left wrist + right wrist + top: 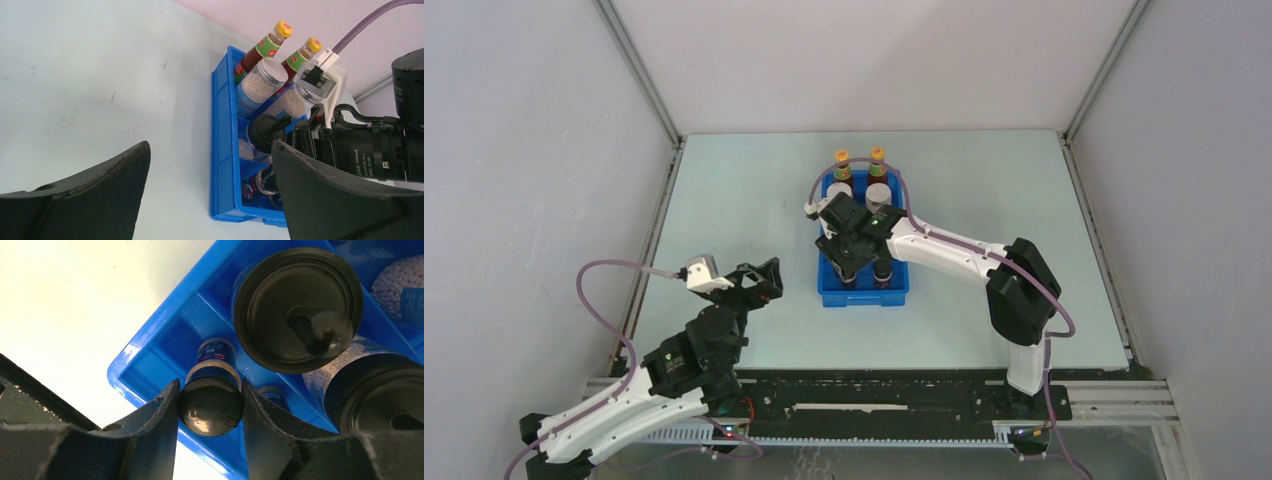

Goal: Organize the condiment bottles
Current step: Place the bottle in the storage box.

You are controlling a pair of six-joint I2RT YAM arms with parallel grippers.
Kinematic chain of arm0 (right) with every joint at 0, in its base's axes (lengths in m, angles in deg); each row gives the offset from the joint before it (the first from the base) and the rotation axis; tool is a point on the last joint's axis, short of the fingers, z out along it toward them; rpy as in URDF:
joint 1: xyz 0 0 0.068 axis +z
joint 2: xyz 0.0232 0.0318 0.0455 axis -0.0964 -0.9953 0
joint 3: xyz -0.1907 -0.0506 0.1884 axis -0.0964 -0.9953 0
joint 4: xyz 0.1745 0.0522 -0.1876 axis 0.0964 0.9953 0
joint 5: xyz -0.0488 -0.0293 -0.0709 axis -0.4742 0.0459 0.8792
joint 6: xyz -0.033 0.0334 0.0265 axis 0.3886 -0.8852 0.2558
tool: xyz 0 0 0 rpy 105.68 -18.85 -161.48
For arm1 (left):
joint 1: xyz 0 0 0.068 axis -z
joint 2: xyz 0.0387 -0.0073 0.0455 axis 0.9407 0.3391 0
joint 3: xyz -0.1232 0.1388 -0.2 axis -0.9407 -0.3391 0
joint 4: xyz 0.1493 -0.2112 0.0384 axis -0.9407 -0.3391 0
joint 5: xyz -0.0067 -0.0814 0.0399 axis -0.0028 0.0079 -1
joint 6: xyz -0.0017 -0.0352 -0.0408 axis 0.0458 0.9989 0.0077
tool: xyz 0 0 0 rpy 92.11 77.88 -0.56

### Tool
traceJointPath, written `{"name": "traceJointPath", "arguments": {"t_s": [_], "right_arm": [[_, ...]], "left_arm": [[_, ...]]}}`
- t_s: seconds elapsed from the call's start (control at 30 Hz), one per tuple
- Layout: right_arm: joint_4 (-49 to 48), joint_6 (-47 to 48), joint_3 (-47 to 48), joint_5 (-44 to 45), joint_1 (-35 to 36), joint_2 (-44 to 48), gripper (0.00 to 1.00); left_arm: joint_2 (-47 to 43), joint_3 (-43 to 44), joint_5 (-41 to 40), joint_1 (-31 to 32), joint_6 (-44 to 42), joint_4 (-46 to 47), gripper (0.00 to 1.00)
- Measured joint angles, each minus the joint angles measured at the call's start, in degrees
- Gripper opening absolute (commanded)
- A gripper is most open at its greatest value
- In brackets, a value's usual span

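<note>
Condiment bottles are nearly all sorted into pairs, and the last one looks to be going in now. The right gripper is clenched on a tiny dark jar, with a finger pressed against each side of its black cap. The jar hangs inside the near corner compartment of the blue tray. Whether its base rests on the floor there cannot be told.

Just beside it, half hidden by a finger, stands a second dark jar. One row further back sit two black-lidded jars, side by side. Behind them are two grey-lidded jars, and at the far end stand two red sauce bottles with yellow caps.

All eight therefore appear to be in the tray, one kind to a row. What seems left is to set the held jar down upright, let go of it and lift the arm clear without knocking its neighbours.

The left gripper is spread wide and holds nothing. It hovers over the bare table, to the left of the tray and apart from it.
</note>
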State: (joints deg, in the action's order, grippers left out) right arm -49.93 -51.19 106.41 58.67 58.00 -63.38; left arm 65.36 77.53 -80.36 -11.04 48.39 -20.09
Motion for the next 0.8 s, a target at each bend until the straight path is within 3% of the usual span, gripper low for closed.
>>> {"name": "traceJointPath", "arguments": {"t_s": [0.8], "right_arm": [[-1.09, -0.07, -0.11, -0.17, -0.28, -0.42, 0.42]], "left_arm": [[0.00, 0.00, -0.02, 0.00, 0.00, -0.02, 0.95]]}}
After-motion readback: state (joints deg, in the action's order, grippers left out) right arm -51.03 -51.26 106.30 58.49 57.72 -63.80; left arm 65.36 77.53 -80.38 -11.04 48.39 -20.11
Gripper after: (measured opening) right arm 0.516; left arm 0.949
